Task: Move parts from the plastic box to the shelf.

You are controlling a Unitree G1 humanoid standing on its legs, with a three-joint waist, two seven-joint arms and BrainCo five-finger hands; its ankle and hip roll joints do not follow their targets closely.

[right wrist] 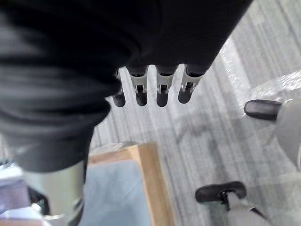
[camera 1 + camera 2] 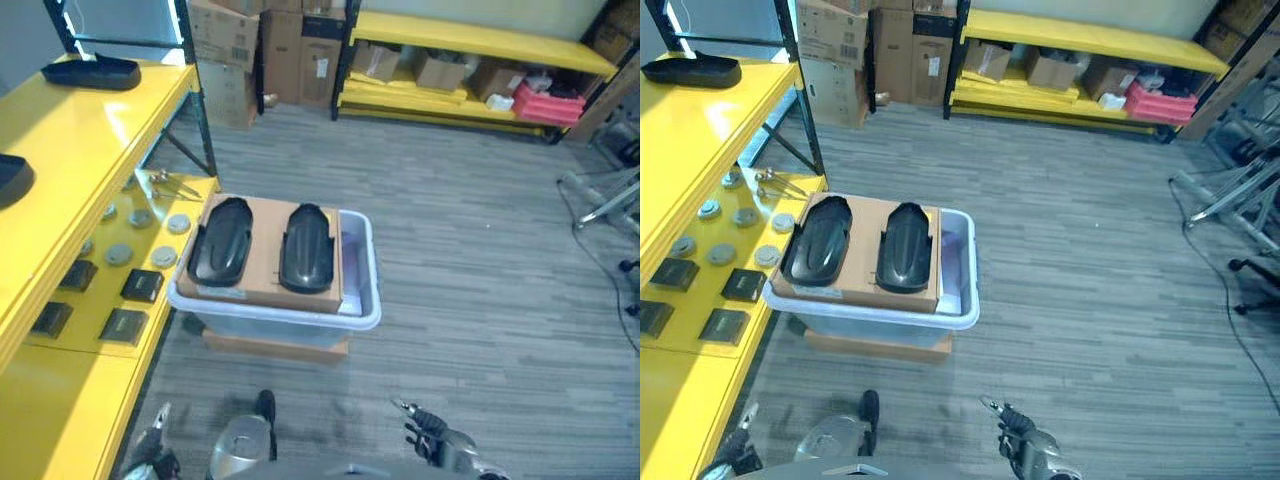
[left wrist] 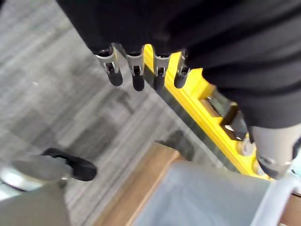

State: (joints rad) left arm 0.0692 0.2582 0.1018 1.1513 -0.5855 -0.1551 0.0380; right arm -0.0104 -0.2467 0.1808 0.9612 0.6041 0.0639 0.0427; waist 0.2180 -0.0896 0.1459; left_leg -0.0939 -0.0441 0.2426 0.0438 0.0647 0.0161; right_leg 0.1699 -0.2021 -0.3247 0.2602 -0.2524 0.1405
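A translucent plastic box (image 2: 364,272) stands on the floor in the middle, beside the yellow shelf (image 2: 95,135) on the left. A cardboard carton sits in the box and carries two black moulded parts (image 2: 220,242) (image 2: 307,248) side by side. One more black part (image 2: 90,72) lies at the far end of the upper shelf board, another (image 2: 12,178) at its near left edge. My left hand (image 2: 157,452) hangs low by the shelf, its fingers (image 3: 137,74) straight and empty. My right hand (image 2: 436,444) hangs low on the right, fingers (image 1: 161,89) straight, holding nothing.
The lower shelf board (image 2: 95,370) holds small black square blocks (image 2: 142,285) and several grey discs (image 2: 120,254). A wooden board (image 2: 280,347) lies under the box. Cardboard cartons (image 2: 262,50) and a second yellow rack (image 2: 480,40) stand at the back, a metal stand (image 2: 610,200) on the right.
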